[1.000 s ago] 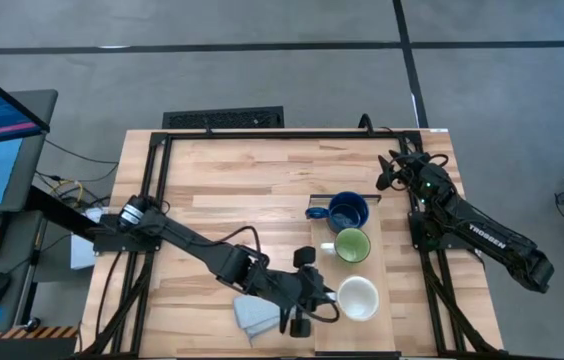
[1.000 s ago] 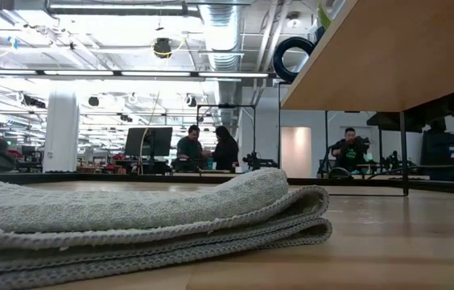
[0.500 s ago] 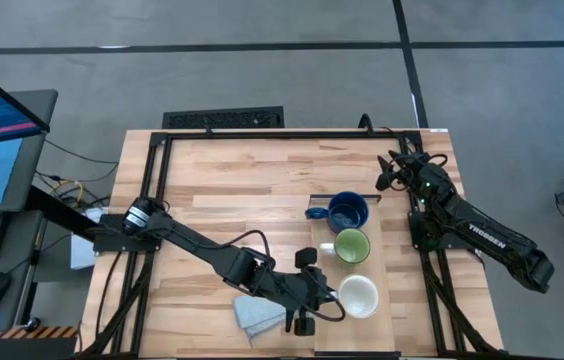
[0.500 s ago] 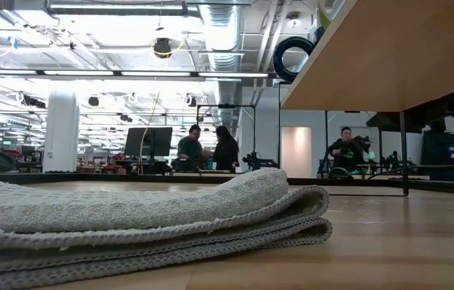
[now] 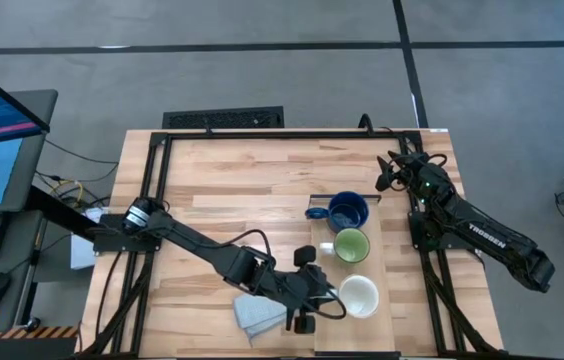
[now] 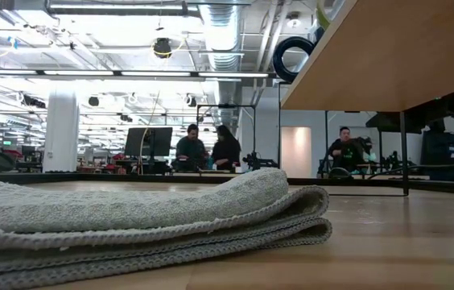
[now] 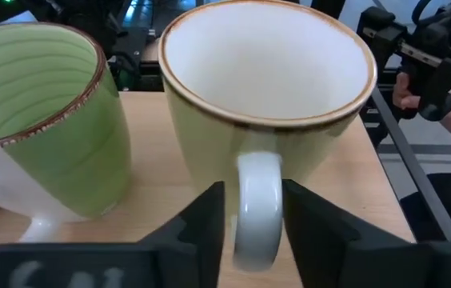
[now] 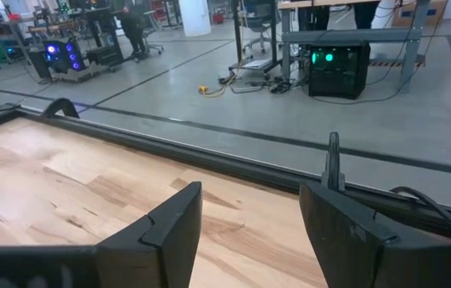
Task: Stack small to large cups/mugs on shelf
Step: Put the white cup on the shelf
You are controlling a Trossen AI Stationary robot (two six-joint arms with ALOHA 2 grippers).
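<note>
On the shelf (image 5: 377, 250), the long light-wood plank lying along the right part of the table (image 5: 222, 190), the three mugs stand upright in a row: the dark blue mug (image 5: 347, 211) farthest from the table's front edge, the light green mug (image 5: 350, 245) in the middle, and the cream mug (image 5: 358, 296) nearest that edge. None sits inside another, so the stacking itself is judged not yet done; the row seems a staging line for sorting by size. The cream mug's handle points toward the left pincer (image 5: 324, 297), and in the left wrist view that handle (image 7: 257, 210) stands between the two dark fingers (image 7: 197, 228), which lie just beside it on either side with a thin gap showing, so the pincer is slightly apart around the handle, not clamped on it. The green mug (image 7: 41, 120) stands just beside the cream one (image 7: 265, 96). A folded cloth (image 5: 258, 318) lies near the left arm, off the shelf. The right pincer (image 8: 249, 212) waits near the table's far right corner, fingers apart over bare wood, holding nothing.
</note>
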